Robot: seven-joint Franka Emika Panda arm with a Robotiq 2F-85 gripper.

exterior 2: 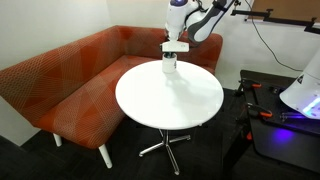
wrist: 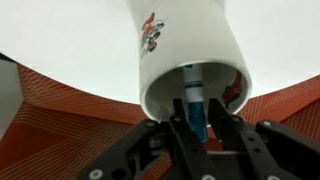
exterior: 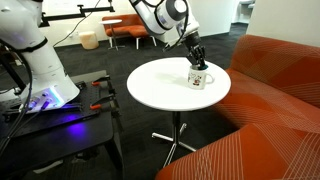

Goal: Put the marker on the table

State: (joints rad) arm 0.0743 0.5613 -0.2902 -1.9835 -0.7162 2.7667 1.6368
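Observation:
The white mug point(exterior: 199, 77) stands on the round white table point(exterior: 160, 90), toward its far edge; it also shows in an exterior view point(exterior 2: 170, 66). My gripper point(exterior: 195, 57) hangs right over the mug's mouth in both exterior views point(exterior 2: 171, 50). In the wrist view the mug point(wrist: 185, 55) opens toward the camera and the blue-teal marker point(wrist: 195, 105) stands inside it. My gripper's fingers point(wrist: 197, 128) are closing on the marker's near end, at the mug's rim.
An orange patterned sofa point(exterior 2: 60, 85) curves around the table point(exterior 2: 170, 100). The black workbench point(exterior: 50, 125) with the robot base stands beside the table. Orange chairs point(exterior: 125, 30) stand in the background. The table's metal pole and star base point(exterior 2: 165, 145) show below.

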